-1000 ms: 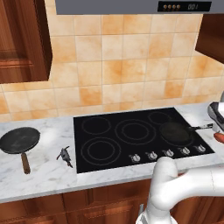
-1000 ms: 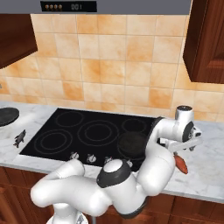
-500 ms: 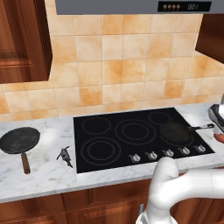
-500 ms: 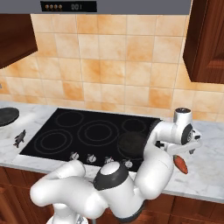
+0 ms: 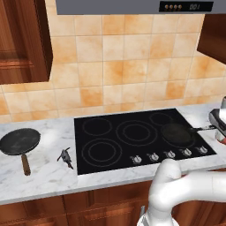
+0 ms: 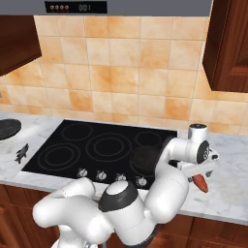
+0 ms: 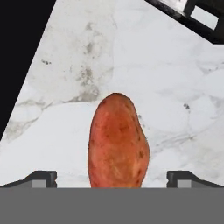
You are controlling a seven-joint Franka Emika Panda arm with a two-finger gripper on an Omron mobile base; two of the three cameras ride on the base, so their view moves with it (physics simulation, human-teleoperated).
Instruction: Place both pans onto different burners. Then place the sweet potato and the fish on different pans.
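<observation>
In the hand view the orange-red sweet potato lies on white marble between my fingertips. My gripper is open just above it, holding nothing. From the right base view the gripper hangs over the sweet potato on the counter right of the cooktop. The thin-handled pan sits on the front right burner, partly hidden by my arm in the right base view. The wooden-handled pan rests on the counter at far left. The fish lies beside the cooktop's left edge. The middle burner is bare.
The black glass cooktop has a row of silver knobs along its front. Its dark corner shows at the left of the hand view. A tiled wall stands behind, with wooden cabinets at both upper sides and a hood overhead.
The hand has sunk slightly toward the sweet potato with its jaws still wide. Pans and fish have not moved.
</observation>
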